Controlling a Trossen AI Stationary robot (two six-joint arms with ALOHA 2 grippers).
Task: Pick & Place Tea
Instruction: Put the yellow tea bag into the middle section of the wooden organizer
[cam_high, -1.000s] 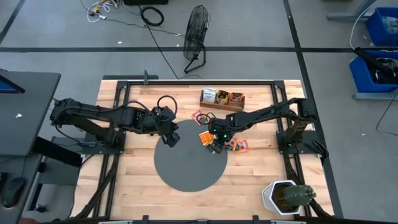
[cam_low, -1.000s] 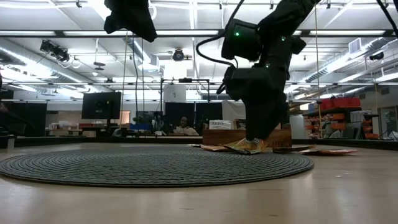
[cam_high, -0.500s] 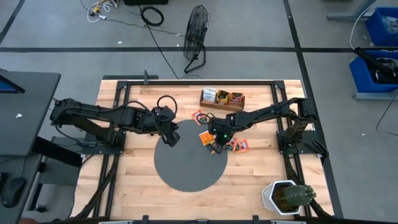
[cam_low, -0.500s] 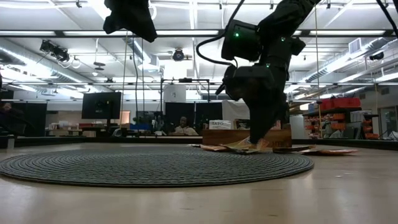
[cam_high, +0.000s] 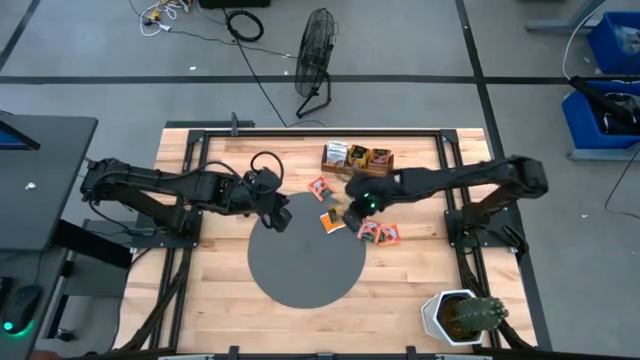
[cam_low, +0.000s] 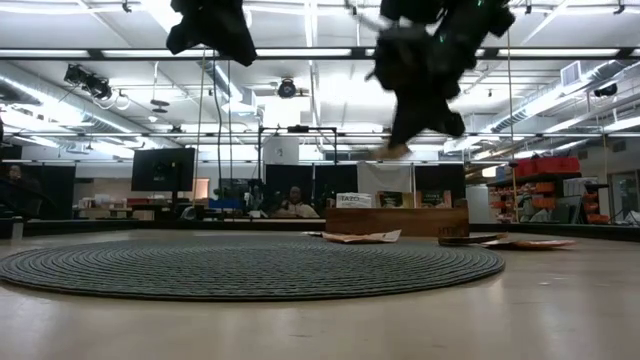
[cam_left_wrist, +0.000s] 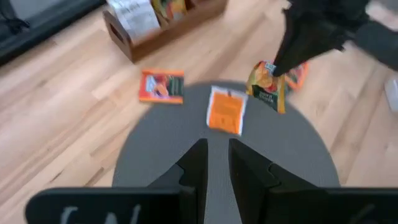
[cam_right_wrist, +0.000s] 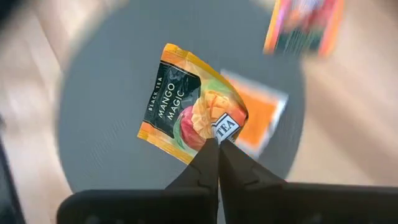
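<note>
The tea lies as small packets around the grey disc (cam_high: 305, 265). One orange packet (cam_high: 331, 222) rests flat on the disc's far edge, another (cam_high: 320, 188) lies on the wood beyond it, and two (cam_high: 380, 233) lie right of the disc. My right gripper (cam_high: 352, 213) hangs above the disc's far right edge, shut on a yellow Mango Magic packet (cam_right_wrist: 189, 106). My left gripper (cam_high: 278, 215) hovers over the disc's far left edge; a narrow gap shows between its fingers (cam_left_wrist: 198, 167), with nothing in it. My right gripper pinches the packet at one corner, by the white TEA label (cam_right_wrist: 225, 126), between its two fingertips. The fingers point down from above. The packet is lifted clear of the disc and hangs tilted below the fingers (cam_low: 393, 152).
A wooden box (cam_high: 357, 158) with upright packets stands at the far side of the table. A potted cactus (cam_high: 462, 317) sits at the near right corner. Black frame rails (cam_high: 300, 131) run along the table's edges.
My right gripper has taken hold of the yellow packet at the disc's far right edge and risen, moving a little toward the far edge. The packet, which lay flat by the disc, now hangs clear above it.
</note>
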